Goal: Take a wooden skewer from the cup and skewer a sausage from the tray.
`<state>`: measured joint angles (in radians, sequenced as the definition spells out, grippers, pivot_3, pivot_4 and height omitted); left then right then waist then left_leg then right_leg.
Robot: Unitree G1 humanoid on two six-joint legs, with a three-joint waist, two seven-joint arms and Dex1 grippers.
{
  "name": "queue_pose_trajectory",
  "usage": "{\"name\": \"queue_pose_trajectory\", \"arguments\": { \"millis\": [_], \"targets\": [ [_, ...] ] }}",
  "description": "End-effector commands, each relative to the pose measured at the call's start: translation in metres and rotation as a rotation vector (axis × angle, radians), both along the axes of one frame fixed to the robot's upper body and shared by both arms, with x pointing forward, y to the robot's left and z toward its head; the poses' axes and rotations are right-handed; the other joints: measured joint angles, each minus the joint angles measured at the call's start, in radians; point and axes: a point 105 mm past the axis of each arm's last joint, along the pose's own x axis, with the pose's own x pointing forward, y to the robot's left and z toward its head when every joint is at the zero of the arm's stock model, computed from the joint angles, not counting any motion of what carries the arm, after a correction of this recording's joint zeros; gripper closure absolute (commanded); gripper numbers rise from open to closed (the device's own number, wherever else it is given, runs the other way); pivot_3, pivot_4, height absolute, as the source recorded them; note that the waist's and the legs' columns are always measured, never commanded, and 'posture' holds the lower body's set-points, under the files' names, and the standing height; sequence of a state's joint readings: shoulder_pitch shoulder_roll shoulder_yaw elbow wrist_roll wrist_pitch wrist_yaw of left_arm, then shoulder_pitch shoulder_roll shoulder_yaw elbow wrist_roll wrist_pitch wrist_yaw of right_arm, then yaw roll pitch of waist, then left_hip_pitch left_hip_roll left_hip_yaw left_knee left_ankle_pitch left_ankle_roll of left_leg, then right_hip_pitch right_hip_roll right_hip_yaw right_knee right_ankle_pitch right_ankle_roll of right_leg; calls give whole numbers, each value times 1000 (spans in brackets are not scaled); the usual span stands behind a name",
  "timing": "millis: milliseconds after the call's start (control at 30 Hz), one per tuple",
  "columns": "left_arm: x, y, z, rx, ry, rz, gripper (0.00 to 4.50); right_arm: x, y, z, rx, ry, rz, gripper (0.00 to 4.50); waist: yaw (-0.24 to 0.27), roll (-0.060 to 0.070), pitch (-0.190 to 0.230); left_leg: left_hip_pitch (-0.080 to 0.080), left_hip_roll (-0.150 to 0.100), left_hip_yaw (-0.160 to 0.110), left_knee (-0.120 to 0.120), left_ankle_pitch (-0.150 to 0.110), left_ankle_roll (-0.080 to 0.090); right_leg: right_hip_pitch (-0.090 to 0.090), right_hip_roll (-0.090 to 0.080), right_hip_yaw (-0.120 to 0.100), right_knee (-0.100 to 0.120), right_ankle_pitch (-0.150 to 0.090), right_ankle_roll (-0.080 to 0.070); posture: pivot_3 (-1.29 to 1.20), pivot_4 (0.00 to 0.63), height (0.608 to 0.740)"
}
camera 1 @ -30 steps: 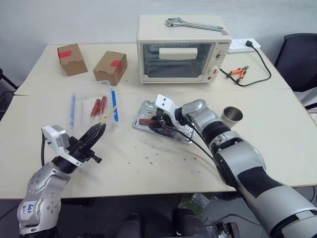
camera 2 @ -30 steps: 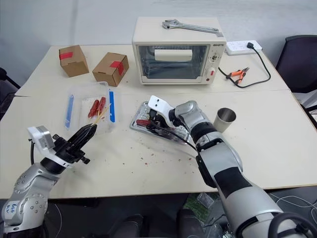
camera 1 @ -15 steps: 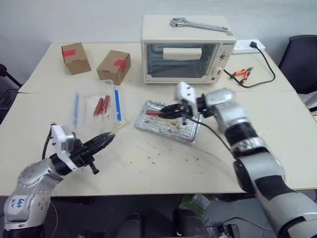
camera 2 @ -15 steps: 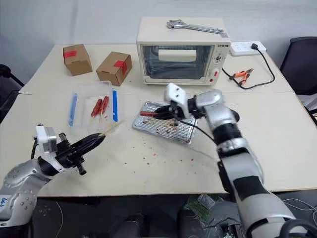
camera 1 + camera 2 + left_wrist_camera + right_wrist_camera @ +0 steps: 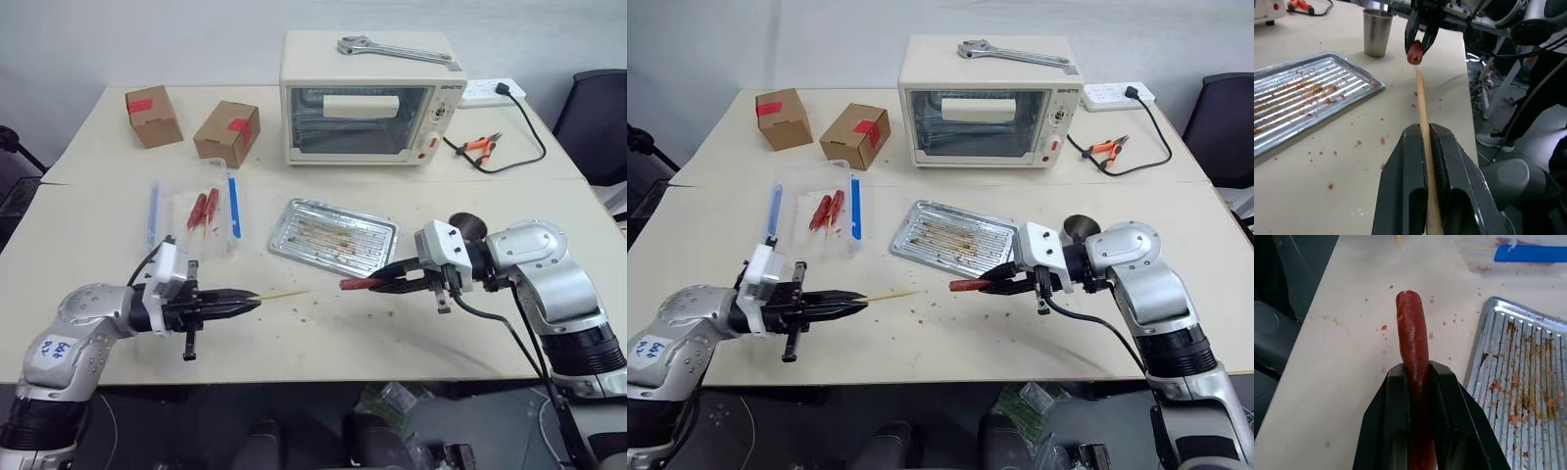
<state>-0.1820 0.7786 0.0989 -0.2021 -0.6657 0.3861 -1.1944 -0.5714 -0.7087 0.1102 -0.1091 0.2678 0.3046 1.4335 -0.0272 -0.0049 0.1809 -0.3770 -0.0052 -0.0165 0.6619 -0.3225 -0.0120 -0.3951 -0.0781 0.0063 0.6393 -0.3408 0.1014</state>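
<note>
Claws face each other above the front of the pale counter (image 5: 88,211), tip toward tip. The left claw (image 5: 247,303) has its two black fingers pressed together on the thin, pale tan wooden skewer (image 5: 285,294), which sticks out level from the fingertips and points toward the robot's right. The right claw (image 5: 377,285) pinches the slim red-brown sausage (image 5: 355,284) lengthwise, with the rounded end of the sausage poking out past the fingers toward the skewer's point. In the left wrist view the skewer (image 5: 1422,110) runs straight toward the end of the sausage (image 5: 1414,54), its tip just short of it; whether they touch I cannot tell.

Behind both claws lies the shallow rectangular silver metal tray (image 5: 333,235) with a ridged bottom, smeared with brown crumbs and holding no sausage. The small round silvery-grey cup (image 5: 1376,32) stands on the counter behind the right arm, near the tray's right end. To the left of the tray sits a clear plastic box with blue edges (image 5: 192,211) with red sausages inside. Farther back stand a cream toaster oven (image 5: 367,98) with a metal wrench (image 5: 394,49) on its top, and two small cardboard boxes (image 5: 188,125) to the oven's left.
</note>
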Motion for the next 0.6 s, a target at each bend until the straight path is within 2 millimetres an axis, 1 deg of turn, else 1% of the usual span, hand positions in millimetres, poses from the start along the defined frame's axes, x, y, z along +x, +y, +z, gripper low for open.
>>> {"name": "queue_pose_trajectory", "arguments": {
  "millis": [33, 167, 600],
  "targets": [
    [4, -6, 3, -5, -21, -24, 4500, -5, 1, 9, 1, -26, -3, 4278, 1, 0, 0, 0, 0, 0, 0, 0, 0, 0, 0, 0, 0, 0, 0, 0, 150, 740],
    [7, -10, 4, -10, -25, -37, 4500, -7, 3, 8, -5, -18, -9, 4278, 0, 0, 0, -1, 0, 0, 0, 0, 1, 0, 0, 0, -1, 0, 0, 0, 150, 740],
    [6, -17, 5, -28, -27, -43, 4500, -11, 10, 0, -33, 6, 14, 4278, 1, 0, 0, -1, 0, 0, 1, 0, 1, 0, 0, 0, 0, 0, 0, 0, 150, 740]
  ]
}}
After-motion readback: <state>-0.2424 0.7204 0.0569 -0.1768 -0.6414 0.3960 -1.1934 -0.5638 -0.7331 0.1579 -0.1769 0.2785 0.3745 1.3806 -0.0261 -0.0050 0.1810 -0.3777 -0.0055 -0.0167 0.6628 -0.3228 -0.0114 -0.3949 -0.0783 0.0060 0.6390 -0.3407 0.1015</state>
